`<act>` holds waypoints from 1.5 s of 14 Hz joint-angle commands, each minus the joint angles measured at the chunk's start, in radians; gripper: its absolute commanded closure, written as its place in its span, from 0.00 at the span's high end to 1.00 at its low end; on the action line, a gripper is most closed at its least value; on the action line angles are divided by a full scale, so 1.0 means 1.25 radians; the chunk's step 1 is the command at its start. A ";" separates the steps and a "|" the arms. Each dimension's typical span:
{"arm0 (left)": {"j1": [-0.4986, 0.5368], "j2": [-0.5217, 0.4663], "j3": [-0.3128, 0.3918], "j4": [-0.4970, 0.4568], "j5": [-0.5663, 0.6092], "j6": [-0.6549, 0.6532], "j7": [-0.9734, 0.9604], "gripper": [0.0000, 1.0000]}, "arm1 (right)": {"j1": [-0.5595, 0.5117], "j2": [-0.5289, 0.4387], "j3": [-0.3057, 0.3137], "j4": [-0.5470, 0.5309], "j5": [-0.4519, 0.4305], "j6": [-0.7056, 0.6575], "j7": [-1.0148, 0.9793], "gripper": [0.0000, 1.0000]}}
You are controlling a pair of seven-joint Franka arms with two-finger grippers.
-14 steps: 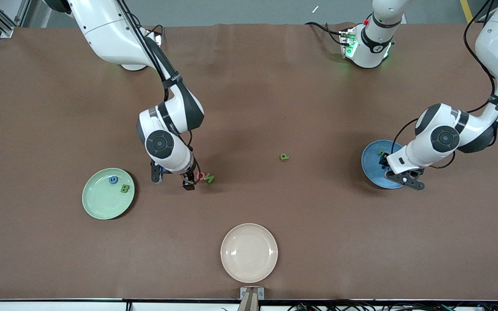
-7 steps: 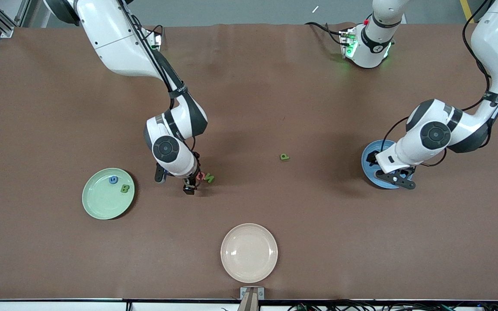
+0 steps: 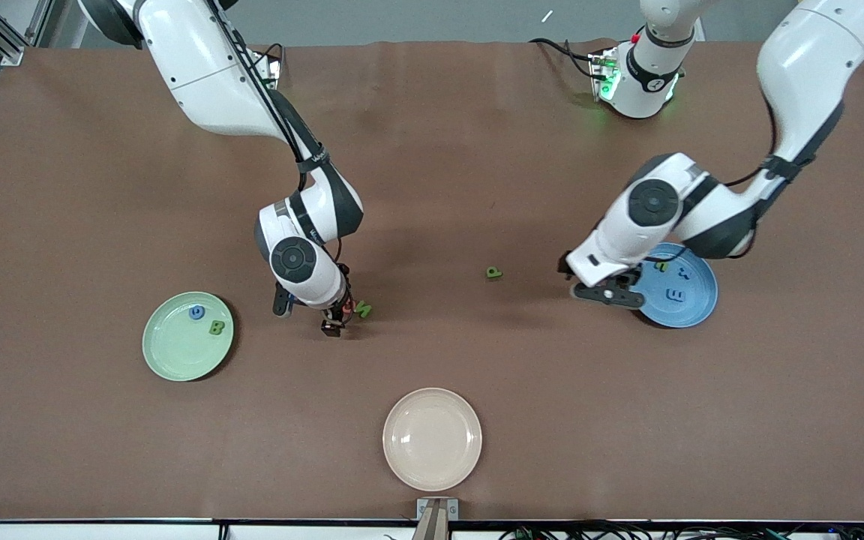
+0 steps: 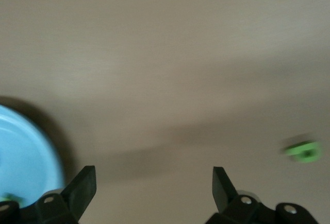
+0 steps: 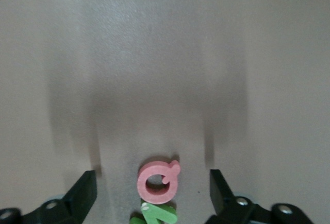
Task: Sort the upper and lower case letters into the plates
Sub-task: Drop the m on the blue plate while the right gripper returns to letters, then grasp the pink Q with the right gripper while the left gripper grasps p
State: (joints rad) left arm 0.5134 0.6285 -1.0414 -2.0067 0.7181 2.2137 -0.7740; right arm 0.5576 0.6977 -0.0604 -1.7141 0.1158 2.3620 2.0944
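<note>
So: right gripper (image 3: 333, 319) is low over the counter (image 3: 432, 165), jaws spread wide and gripping nothing. Right wrist view shows the pink letter (image 5: 157, 182) lying flat on the counter between the two fingers (image 5: 82, 193), clear of both, with the green letter N (image 5: 154, 216) touching its edge. In front view that green N (image 3: 362, 307) sits just beside the gripper, toward the left arm's end. Right arm reaches down from its base, forearm steep, wrist bent over the letters.

Left gripper (image 3: 610, 289) hangs over bare counter just beside the blue plate (image 3: 694, 311), on the side toward the right arm's end; jaws released, nothing between them in left wrist view. Left arm is folded, elbow high, wrist body over the plate's edge. Blue plate holds a few letters, a pale one (image 3: 676, 295) readable, others partly under the arm.

Green letter P (image 3: 493, 273) lies alone mid-counter, between the two grippers.

Mint plate (image 3: 169, 352) toward the right arm's end holds a blue letter (image 3: 196, 312) and a green B (image 3: 216, 327). Cream plate (image 3: 432, 439) sits nearest the front camera.
</note>
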 commanded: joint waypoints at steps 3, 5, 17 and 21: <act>-0.258 0.036 0.146 0.106 -0.041 -0.009 -0.236 0.99 | 0.012 0.016 -0.003 0.007 -0.006 0.014 0.017 0.82; -0.360 0.043 0.218 0.134 -0.096 -0.006 -0.263 0.99 | 0.012 0.016 -0.002 0.014 -0.002 0.014 0.017 0.71; -0.468 0.121 0.321 0.174 -0.114 0.097 -0.309 0.81 | 0.003 0.013 -0.002 0.018 -0.007 0.004 -0.020 0.17; -0.468 0.122 0.321 0.176 -0.123 0.098 -0.309 0.72 | -0.041 0.006 -0.001 0.098 -0.001 -0.176 -0.166 0.01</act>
State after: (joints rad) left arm -0.0658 0.7764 -0.6435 -1.8019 0.5802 2.3323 -1.1494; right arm 0.5481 0.7123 -0.0714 -1.6534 0.1142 2.2721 1.9914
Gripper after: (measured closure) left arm 0.278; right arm 0.643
